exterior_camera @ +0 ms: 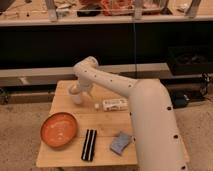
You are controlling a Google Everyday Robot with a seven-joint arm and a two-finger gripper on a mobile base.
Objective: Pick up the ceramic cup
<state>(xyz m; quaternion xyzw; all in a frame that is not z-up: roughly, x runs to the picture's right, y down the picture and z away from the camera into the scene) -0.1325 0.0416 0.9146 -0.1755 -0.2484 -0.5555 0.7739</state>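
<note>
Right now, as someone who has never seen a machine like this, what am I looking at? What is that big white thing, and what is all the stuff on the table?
The big white shape is the arm of a mobile robot. There is only one picture, and it looks down at the wooden table past that arm. The arm bends at an elbow and reaches down to its hand, near the table's far left corner. The hand is at a small off-white ceramic cup, the thing it is meant to pick up. I cannot tell whether it grips the cup yet. Also on the table are a wide orange bowl, a white labelled bottle lying on its side, a dark flat object and a blue-grey pad. Shelves stand behind.
</note>
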